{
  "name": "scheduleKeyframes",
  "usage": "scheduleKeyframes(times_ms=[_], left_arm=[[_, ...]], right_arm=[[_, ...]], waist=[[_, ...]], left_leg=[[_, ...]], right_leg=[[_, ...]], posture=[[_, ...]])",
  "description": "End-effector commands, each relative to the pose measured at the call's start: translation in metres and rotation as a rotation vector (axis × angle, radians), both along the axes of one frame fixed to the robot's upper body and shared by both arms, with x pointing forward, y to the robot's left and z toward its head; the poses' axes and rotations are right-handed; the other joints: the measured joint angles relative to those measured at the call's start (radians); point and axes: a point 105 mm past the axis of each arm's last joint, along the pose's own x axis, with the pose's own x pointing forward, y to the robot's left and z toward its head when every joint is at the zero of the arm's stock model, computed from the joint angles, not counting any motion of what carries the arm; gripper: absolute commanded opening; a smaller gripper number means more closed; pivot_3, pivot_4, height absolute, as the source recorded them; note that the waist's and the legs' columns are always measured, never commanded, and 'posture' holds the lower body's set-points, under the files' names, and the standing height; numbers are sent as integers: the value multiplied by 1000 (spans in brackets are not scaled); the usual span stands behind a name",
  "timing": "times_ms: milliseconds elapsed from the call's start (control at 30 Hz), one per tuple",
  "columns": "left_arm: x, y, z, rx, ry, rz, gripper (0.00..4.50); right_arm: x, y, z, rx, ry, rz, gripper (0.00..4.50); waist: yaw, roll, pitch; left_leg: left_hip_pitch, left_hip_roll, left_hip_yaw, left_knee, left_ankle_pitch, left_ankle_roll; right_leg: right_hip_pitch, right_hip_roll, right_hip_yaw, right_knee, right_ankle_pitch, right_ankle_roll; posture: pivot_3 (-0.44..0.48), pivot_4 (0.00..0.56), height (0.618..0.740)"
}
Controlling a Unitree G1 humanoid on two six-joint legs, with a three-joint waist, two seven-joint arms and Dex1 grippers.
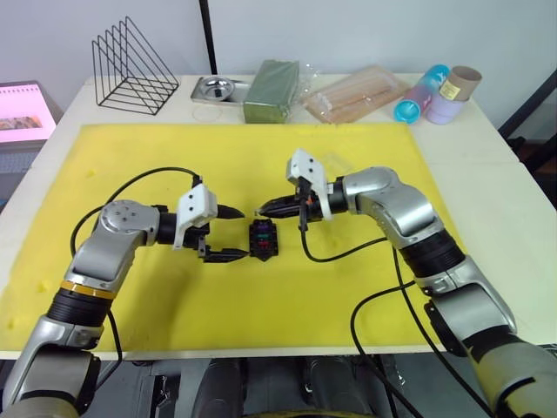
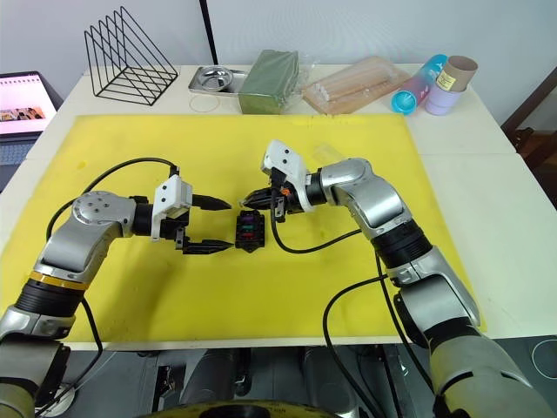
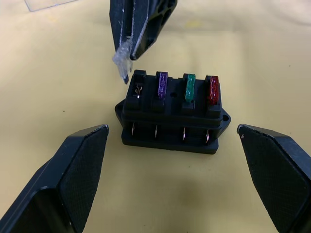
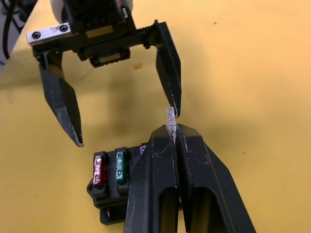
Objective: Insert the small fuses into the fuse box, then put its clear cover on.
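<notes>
The yellow mat (image 1: 261, 287) is covering most of the table, and the fuse box (image 1: 263, 239) is sitting near its centre between the two grippers. In the left wrist view the fuse box (image 3: 172, 114) is holding three fuses in a row: a purple fuse (image 3: 161, 85), a green fuse (image 3: 189, 87) and a red fuse (image 3: 213, 90), while the slot beside the purple one is standing empty. The clear cover (image 2: 324, 153) is lying on the mat at about one o'clock from the box, well apart from it.

The right arm is reaching in from three o'clock, bent at the elbow, with the right gripper (image 1: 265, 209) hovering just above the box's twelve o'clock edge. Its fingers are pressing together on the pale last fuse (image 3: 121, 63), whose tip is hanging just over the empty slot.

The left arm is coming from nine o'clock, and the left gripper (image 1: 228, 233) is resting just beside the box, fingers (image 3: 73, 179) spread wide, holding nothing.
</notes>
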Motion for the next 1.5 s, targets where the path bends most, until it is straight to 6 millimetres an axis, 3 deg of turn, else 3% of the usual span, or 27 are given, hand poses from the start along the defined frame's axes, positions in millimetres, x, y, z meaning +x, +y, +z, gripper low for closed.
scheduleKeyframes(times_ms=[33, 733, 1200, 1500], left_arm=[[0, -2, 10, 0, -53, -11, 4500], [-1, -2, 11, -8, -49, 2, 4500], [1, -3, 12, -15, -55, 5, 4500], [1, -4, 12, -17, -57, 6, 4500]], right_arm=[[-2, 2, 13, 17, -51, 44, 34], [8, -3, -4, -30, -63, 31, 34], [10, -9, -29, -217, -144, 90, 34], [7, -2, -8, -171, -161, 121, 34]], waist=[[0, 0, 0], [0, 0, 0], [-1, 0, 0], [0, 0, 0]], left_leg=[[0, 0, 0, 0, 0, 0], [0, 0, 0, 1, 0, 0], [0, 0, 0, 1, 0, 0], [1, 0, 0, 2, 0, 0]], right_leg=[[0, 0, 0, 0, 0, 0], [0, 0, 0, 1, 0, 0], [0, 0, 0, 1, 0, 0], [1, 0, 0, 2, 0, 0]], posture=[[0, 150, 740], [0, 150, 740], [0, 150, 740], [0, 150, 740]])
